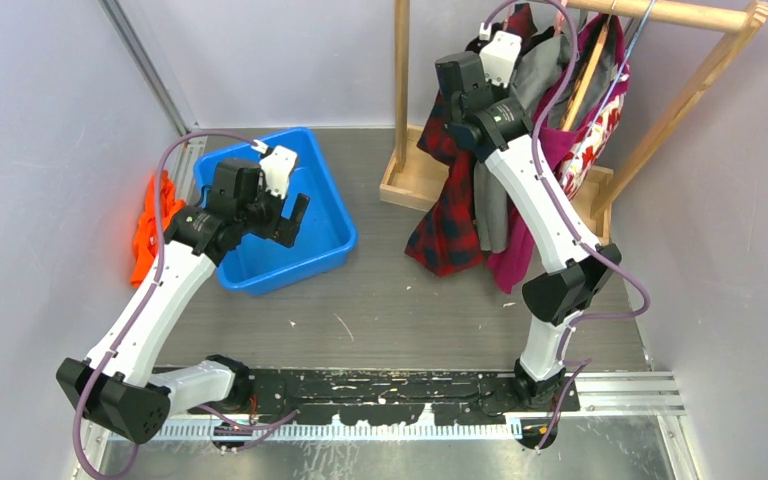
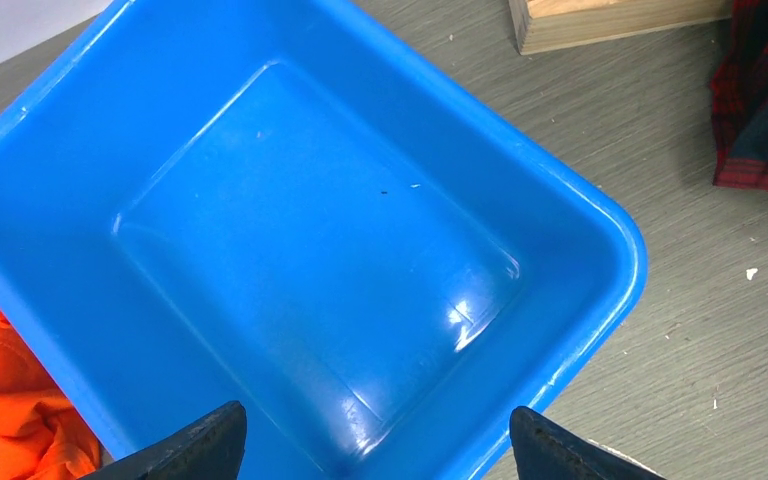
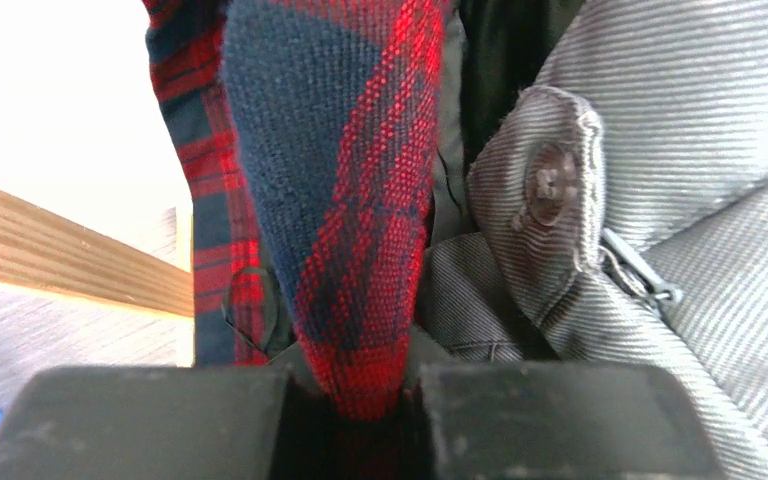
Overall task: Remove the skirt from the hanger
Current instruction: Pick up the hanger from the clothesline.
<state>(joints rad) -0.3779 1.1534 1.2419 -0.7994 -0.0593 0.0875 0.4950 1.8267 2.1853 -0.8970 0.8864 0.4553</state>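
Observation:
A red and navy plaid skirt (image 1: 450, 225) hangs from the wooden rack, its hem reaching the table. Its hanger is hidden behind my right arm. High up by the rail, my right gripper (image 1: 475, 50) is in among the clothes. In the right wrist view a fold of the plaid skirt (image 3: 340, 200) runs down between the two black fingers, and the right gripper (image 3: 355, 385) is shut on it. Over the blue bin my left gripper (image 1: 290, 222) hangs open, and the left wrist view shows nothing held in the left gripper (image 2: 372, 420).
A grey buttoned garment (image 3: 680, 200) presses against the skirt's right side. Magenta (image 1: 515, 265) and red-and-white floral (image 1: 595, 135) garments share the rack's rail (image 1: 680, 14). The blue bin (image 1: 330, 260) has nothing in it; an orange cloth (image 1: 150, 225) lies to its left. Walls close in on both sides.

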